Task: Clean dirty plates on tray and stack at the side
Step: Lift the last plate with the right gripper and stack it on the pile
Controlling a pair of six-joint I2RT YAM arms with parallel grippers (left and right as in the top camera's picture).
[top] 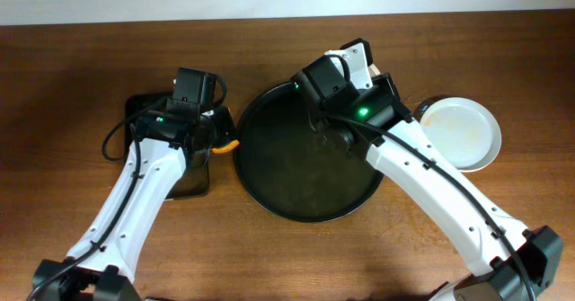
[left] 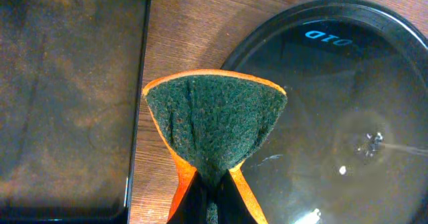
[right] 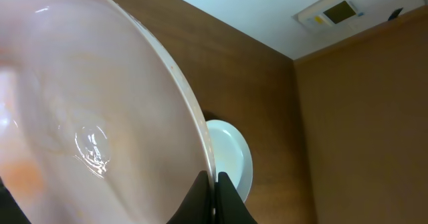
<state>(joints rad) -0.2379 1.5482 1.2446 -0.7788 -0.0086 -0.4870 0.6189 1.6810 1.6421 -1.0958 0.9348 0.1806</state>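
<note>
My right gripper [right: 215,184] is shut on the rim of a pale, glossy plate [right: 87,117], which is tilted on edge and fills the left of the right wrist view. In the overhead view this gripper [top: 364,67] is above the back right of the round black tray [top: 305,171], and the arm hides most of the held plate. My left gripper [left: 212,207] is shut on an orange sponge with a green scouring face [left: 214,127], held over the tray's left rim [left: 267,43]. The sponge's orange edge shows in the overhead view [top: 230,145].
A white plate [top: 460,132] lies on the table right of the tray; it also shows in the right wrist view [right: 231,157]. A dark rectangular tray [top: 190,180] lies left of the round one, under my left arm, and shows in the left wrist view [left: 67,83].
</note>
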